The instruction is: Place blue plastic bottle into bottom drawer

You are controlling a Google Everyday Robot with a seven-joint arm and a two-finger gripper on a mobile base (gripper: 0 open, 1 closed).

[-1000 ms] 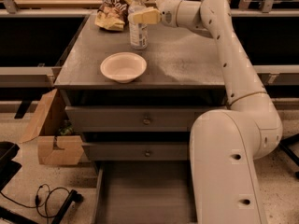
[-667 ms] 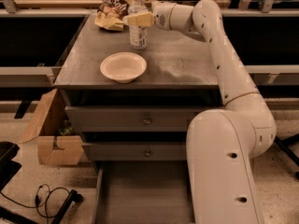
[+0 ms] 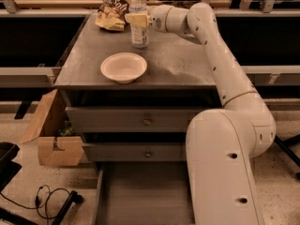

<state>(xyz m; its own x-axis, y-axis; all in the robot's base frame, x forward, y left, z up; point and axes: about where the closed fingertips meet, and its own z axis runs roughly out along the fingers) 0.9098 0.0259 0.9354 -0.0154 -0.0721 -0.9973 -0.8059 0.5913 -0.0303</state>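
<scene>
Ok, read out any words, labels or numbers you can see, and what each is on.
Nothing can be read.
Label on the blue plastic bottle: too blurred to read.
Print on the snack bag: too blurred to read.
The gripper, at the bottle on the cabinet top, bears no visible text.

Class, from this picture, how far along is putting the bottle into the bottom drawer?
Done: the bottom drawer is pulled open. In hand: the gripper is at the blue plastic bottle, upright on the cabinet top. Left: lift it, carry it down, set it in the drawer.
</scene>
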